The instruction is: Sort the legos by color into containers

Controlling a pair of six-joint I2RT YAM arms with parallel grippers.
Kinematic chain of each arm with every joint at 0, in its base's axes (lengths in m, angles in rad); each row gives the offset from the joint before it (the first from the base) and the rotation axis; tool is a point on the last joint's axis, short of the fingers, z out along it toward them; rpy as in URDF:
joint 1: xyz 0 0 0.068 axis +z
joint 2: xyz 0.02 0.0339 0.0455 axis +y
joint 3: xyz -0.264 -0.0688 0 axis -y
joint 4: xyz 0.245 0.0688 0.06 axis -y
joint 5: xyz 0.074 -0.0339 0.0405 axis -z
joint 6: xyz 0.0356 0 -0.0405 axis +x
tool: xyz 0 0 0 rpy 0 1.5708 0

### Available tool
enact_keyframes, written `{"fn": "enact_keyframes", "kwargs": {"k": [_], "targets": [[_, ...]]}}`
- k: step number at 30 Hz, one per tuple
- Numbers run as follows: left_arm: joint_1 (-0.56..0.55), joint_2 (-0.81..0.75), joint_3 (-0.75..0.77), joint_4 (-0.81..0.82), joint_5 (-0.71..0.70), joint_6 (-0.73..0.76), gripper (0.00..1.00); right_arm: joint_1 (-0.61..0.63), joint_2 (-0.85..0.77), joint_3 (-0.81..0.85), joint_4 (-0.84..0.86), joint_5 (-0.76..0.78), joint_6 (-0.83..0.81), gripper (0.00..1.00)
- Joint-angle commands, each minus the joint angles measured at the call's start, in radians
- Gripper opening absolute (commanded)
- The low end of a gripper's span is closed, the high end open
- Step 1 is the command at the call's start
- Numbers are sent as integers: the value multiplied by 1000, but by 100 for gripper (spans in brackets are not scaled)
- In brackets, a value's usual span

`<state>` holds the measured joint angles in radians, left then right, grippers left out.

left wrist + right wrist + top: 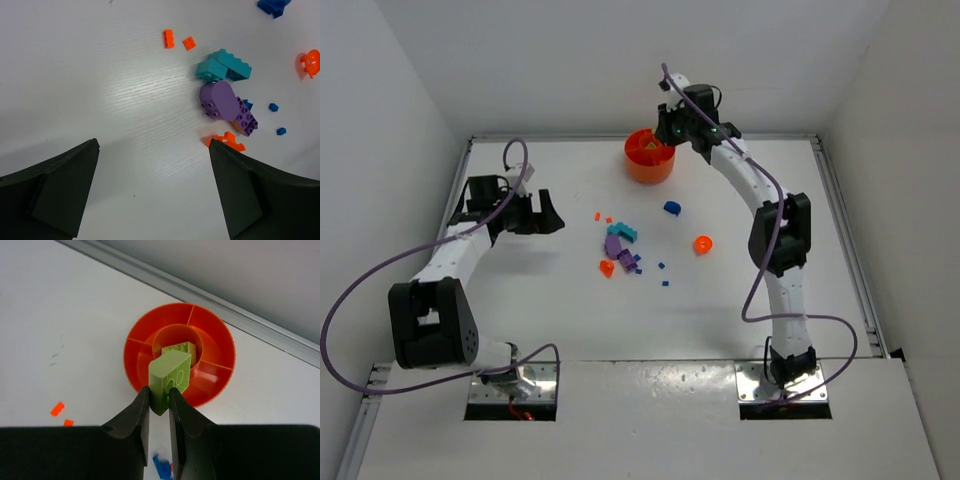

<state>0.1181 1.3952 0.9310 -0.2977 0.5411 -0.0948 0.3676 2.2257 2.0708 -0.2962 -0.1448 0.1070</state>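
My right gripper (159,400) is shut on a lime green brick (170,376), held above the round orange dish (140,347) with its divided containers. A second green brick (182,347) lies in the dish's centre compartment. From above, the right gripper (672,128) hovers at the dish (638,170) at the back. My left gripper (153,145) stands open over bare table, left of the loose legos: a purple piece (222,100), cyan bricks (223,66), two small orange bits (169,38) and an orange piece (227,140) beside its right finger.
A blue brick (672,208) and a rounded orange piece (703,244) lie right of the central pile (620,245). Tiny blue squares (273,107) are scattered near the purple pieces. A metal rail (210,295) runs along the table's far edge behind the dish.
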Motion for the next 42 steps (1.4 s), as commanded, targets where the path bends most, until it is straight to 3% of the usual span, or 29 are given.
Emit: {"fn": "enact_keyframes", "kwargs": {"k": [1, 11, 26, 29, 31, 34, 42], "targets": [[12, 19, -4, 51, 8, -14, 98, -18, 65, 121, 42, -62, 91, 0], [12, 64, 5, 60, -10, -14, 98, -50, 186, 222, 85, -168, 212, 0], [12, 84, 5, 71, -10, -14, 98, -50, 225, 213, 94, -121, 221, 0], [12, 93, 14, 62, -10, -5, 99, -50, 226, 213, 94, -110, 221, 17], [12, 93, 25, 49, -10, 16, 99, -50, 226, 222, 94, -110, 221, 35], [12, 93, 34, 40, -23, 17, 99, -50, 226, 222, 85, -122, 221, 49], [12, 47, 67, -15, -61, 66, 99, -32, 43, 149, 43, -121, 142, 55]]}}
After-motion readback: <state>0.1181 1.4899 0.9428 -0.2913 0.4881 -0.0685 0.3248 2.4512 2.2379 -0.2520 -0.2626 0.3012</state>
